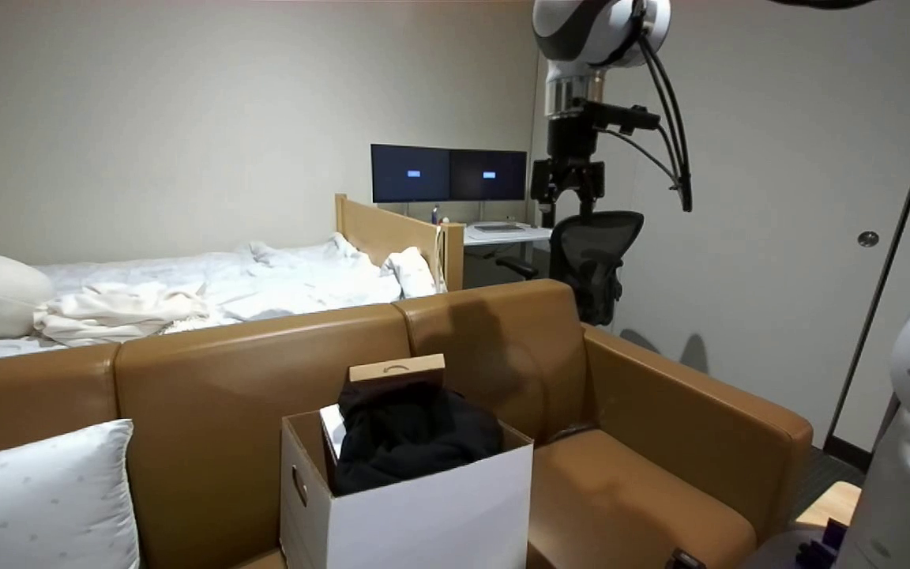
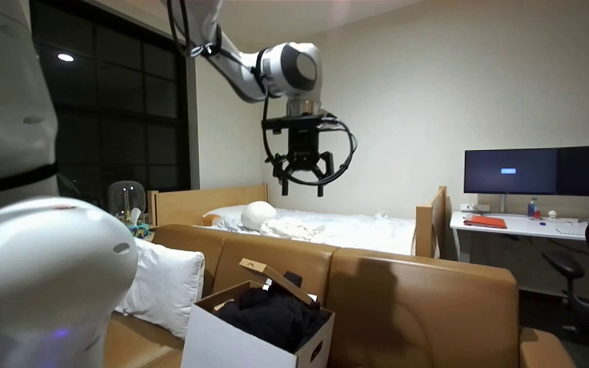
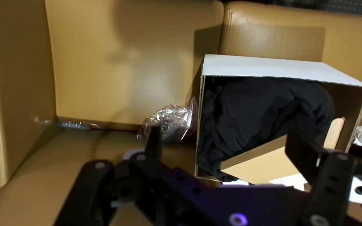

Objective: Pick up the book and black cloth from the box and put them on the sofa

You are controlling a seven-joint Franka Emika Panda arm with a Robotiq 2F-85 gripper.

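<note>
Gripper (image 2: 302, 191) hangs high above the brown leather sofa (image 1: 265, 356), pointing down, well apart from the things below; seen so in both exterior views. Fingers (image 3: 303, 150) wide apart, one toward each side of the wrist view.

White cardboard box (image 1: 431, 525): open-topped, standing in front of the sofa's backrest, oval hand-hole in its end wall. Base cut off by the frame in both exterior views.

Black cloth (image 3: 262, 106): inside the box, bunched in loose folds, heaped to about rim level. Tan cardboard piece (image 1: 396, 370) with an arc-shaped cut stands tilted in the same box next to the cloth, upper edge above the rim. Whether this is the task's book, cannot tell. White sheet-like item (image 1: 334, 427) shows between cloth and one box wall.

Clear plastic bag (image 3: 171, 122): on the sofa seat, just beside the box; contents indistinct. Narrow strip of shiny packaging (image 3: 77, 125) lies in the crease near the armrest. White pillow (image 2: 166, 286) leans on the backrest, across the box from the bag.

Behind the sofa: bed (image 1: 392, 229) with rumpled white bedding (image 1: 297, 273) and a round white cushion (image 2: 257, 214); desk (image 2: 529, 230) bearing two monitors (image 1: 411, 186) and a red folder (image 2: 485, 221); black mesh office chair (image 1: 597, 241) near the desk.
</note>
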